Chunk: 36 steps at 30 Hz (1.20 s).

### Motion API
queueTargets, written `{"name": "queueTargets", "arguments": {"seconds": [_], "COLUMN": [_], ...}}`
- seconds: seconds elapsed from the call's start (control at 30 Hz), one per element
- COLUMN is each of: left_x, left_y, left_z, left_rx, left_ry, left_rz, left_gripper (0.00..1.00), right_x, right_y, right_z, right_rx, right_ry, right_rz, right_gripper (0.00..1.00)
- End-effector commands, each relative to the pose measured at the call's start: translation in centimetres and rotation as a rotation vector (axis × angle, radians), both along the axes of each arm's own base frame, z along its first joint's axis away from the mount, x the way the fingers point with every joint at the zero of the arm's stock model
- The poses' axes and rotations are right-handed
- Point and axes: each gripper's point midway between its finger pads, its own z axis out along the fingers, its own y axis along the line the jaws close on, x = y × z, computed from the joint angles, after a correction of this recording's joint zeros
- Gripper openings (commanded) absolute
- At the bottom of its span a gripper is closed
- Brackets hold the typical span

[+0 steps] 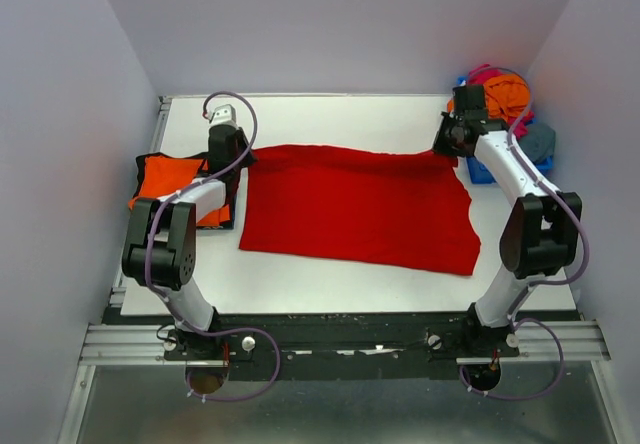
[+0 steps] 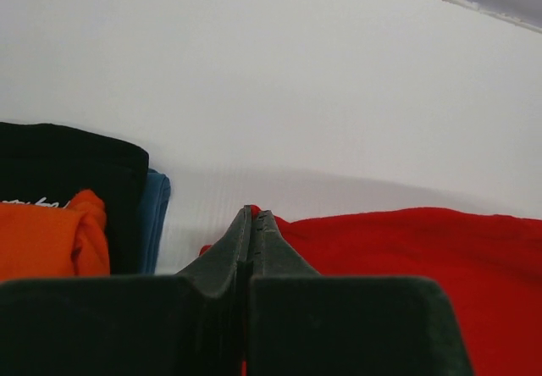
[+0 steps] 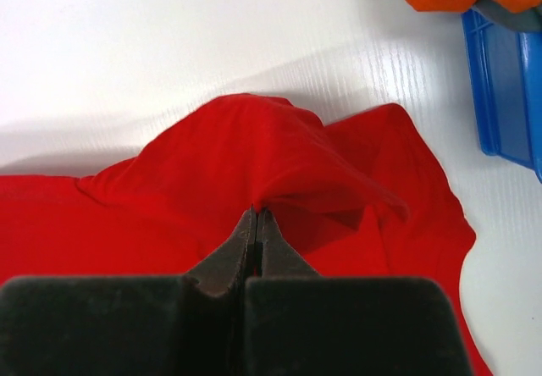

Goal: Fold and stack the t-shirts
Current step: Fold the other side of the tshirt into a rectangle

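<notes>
The white table (image 1: 330, 114) fills the middle of the top view, and the red t-shirt (image 1: 355, 209) lies spread over its centre, its far edge running between the two arms. At the left of the frame sits a stack of folded shirts, an orange t-shirt (image 1: 165, 179) on a black t-shirt (image 2: 76, 160) with a grey-blue t-shirt (image 2: 157, 215) edge peeking out beside it. At the upper right the blue bin (image 1: 480, 172) holds more loose shirts. The right gripper (image 3: 256, 211) has its jaws pressed together on a tented pinch of red cloth near the upper right corner. The left gripper (image 2: 254, 215) is likewise closed at the upper left corner and appears to nip the hem there (only a thin sliver of cloth shows around its tips, so that grip looks the weaker one). The chief risk is that the left corner slips free if the arms pull apart or lift unevenly, leaving a skewed, wrinkled fold. The right pinch gathers a bunched ridge, not a flat edge, so a crease could be carried into the fold. A drag toward the left could also snag the stack and nudge it out of square, while a swing to the right could brush the bin.
</notes>
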Motion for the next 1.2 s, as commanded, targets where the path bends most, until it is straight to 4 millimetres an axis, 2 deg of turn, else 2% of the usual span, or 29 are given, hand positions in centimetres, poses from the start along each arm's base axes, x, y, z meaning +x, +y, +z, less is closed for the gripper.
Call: {"name": "queueTargets", "arguments": {"seconds": [0.0, 0.1, 0.3, 0.43, 0.5, 0.67, 0.73, 0.77, 0.8, 0.87, 1.0, 1.17], "left_x": [-0.1, -0.6, -1.9, -4.2, -5.3, -7.7, -8.3, -8.4, -8.5, -8.7, -9.1, -9.1], "left_y": [0.0, -0.1, 0.2, 0.9, 0.7, 0.3, 0.7, 0.6, 0.6, 0.5, 0.7, 1.5], "left_z": [2.7, 2.7, 2.2, 1.7, 1.6, -0.5, -1.2, -1.5, -1.8, -2.4, -2.1, 0.2], "left_rx": [0.023, 0.015, 0.024, 0.013, -0.006, -0.036, -0.054, -0.059, -0.066, -0.078, -0.095, -0.103], "left_ry": [-0.102, -0.11, -0.113, -0.117, -0.129, -0.037, -0.009, 0.004, 0.026, 0.072, 0.106, 0.075], "left_rz": [-0.013, -0.02, -0.02, 0.028, 0.024, 0.037, 0.072, 0.073, 0.08, 0.087, 0.118, 0.172], "left_gripper": [0.0, 0.0, 0.0, 0.0, 0.0, 0.0, 0.02, 0.08, 0.18, 0.37, 0.46, 0.5], "right_x": [-1.5, -2.6, -5.0, -7.0, -8.0, -11.1, -12.2, -12.6, -12.9, -13.3, -13.1, -11.0], "right_y": [-0.2, -0.4, -0.6, -0.3, -0.1, 0.6, 1.1, 1.4, 1.8, 2.0, 1.4, 1.5], "right_z": [1.2, 1.2, -0.1, -1.6, -2.4, -4.9, -5.9, -6.4, -6.5, -6.6, -4.9, -3.7], "right_rx": [-0.003, -0.005, -0.004, 0.019, 0.033, 0.074, 0.105, 0.121, 0.142, 0.16, 0.135, 0.123], "right_ry": [-0.016, -0.013, 0.02, 0.046, 0.058, 0.115, 0.132, 0.14, 0.14, 0.134, 0.049, 0.014], "right_rz": [0.018, 0.018, 0.008, 0.01, 0.018, 0.027, 0.034, 0.04, 0.056, 0.058, 0.045, 0.057], "right_gripper": [0.01, 0.01, 0.01, 0.01, 0.01, 0.01, 0.07, 0.16, 0.2, 0.35, 0.63, 0.64]}}
